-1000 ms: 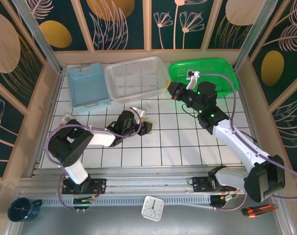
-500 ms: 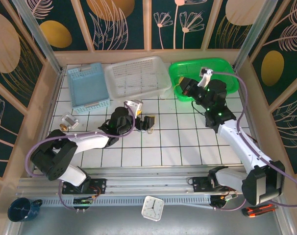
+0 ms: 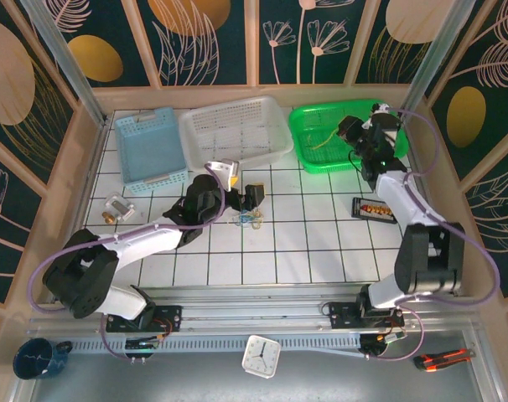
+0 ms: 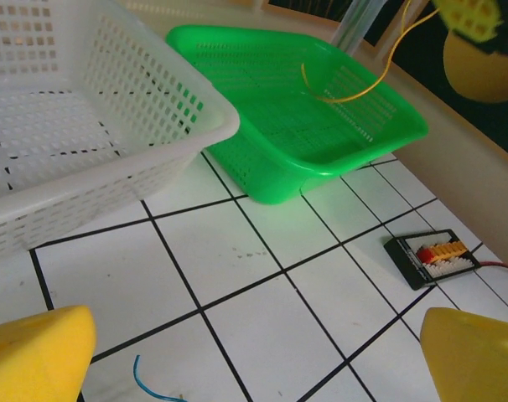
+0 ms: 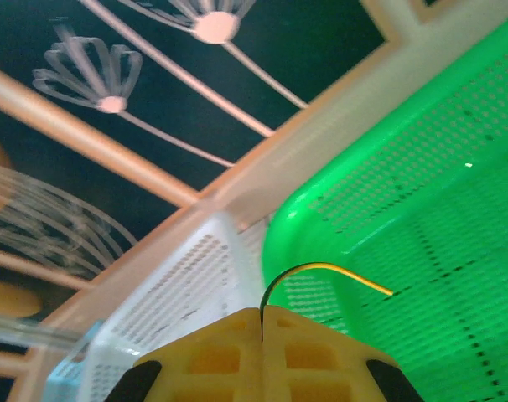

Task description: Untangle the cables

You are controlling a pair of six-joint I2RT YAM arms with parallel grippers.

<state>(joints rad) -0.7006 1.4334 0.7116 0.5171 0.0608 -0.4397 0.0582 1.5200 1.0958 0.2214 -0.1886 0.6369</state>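
Sorting looks to be under way, one strand at a time. My right gripper point(image 5: 262, 322) is pinched shut on a thin yellow wire point(image 5: 325, 270), held over the green basket point(image 5: 455, 209) at the upper right of the overhead view. My left gripper point(image 3: 246, 201) hangs with its jaws spread wide and nothing between them, just above the clump of cables point(image 3: 250, 219) on the tiled table point(image 3: 321, 243) near the middle of that view. A blue end point(image 4: 149, 383) curls at the bottom of my left wrist view. How many strands are knotted there I cannot make out; probably blue and yellow ones. Next, I judge, the right should let its wire drop into the basket. The left should lower onto one strand and close on it alone, not the whole clump.
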